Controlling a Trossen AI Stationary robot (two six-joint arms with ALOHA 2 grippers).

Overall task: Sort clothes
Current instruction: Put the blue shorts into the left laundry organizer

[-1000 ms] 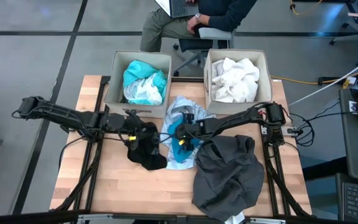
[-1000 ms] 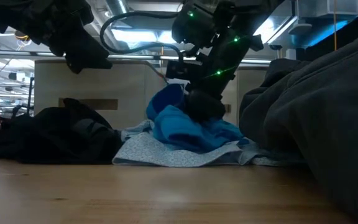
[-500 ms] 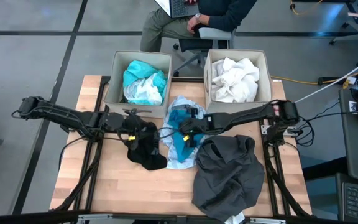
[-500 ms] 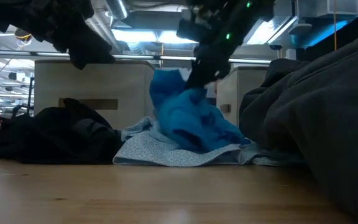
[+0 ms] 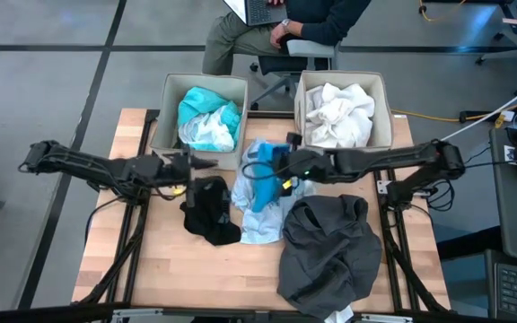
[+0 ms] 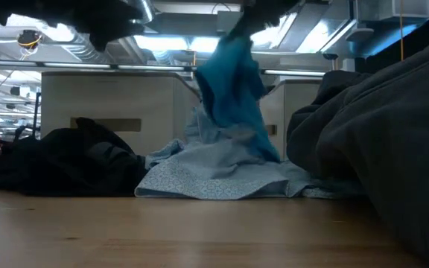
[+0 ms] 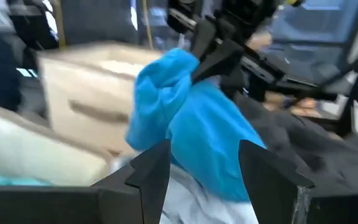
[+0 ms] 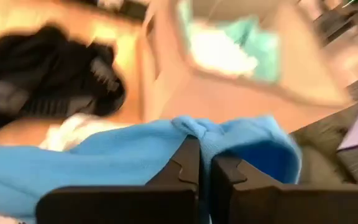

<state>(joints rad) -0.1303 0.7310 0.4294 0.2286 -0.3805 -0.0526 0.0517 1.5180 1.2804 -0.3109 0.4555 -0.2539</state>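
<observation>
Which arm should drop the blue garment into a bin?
Right. The right gripper is shut on the blue garment, lifted near the bins; the left gripper hovers open above the black garment.

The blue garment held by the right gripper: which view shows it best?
The left wrist view: the blue garment hangs whole from the right gripper. The low view shows it blurred, the high view from above, the right wrist view only a pinched fold.

Two dark fingers (image 7: 151, 171) of the left gripper (image 7: 204, 171) stand apart at the near edge with nothing between them. Past them a bright blue garment (image 7: 188, 124) hangs bunched from the other arm's gripper (image 7: 210, 53), which pinches its upper edge. A beige bin (image 7: 86, 99) stands behind, with dark grey cloth (image 7: 328, 155) beside the garment and pale fabric (image 7: 185, 199) beneath it.
</observation>
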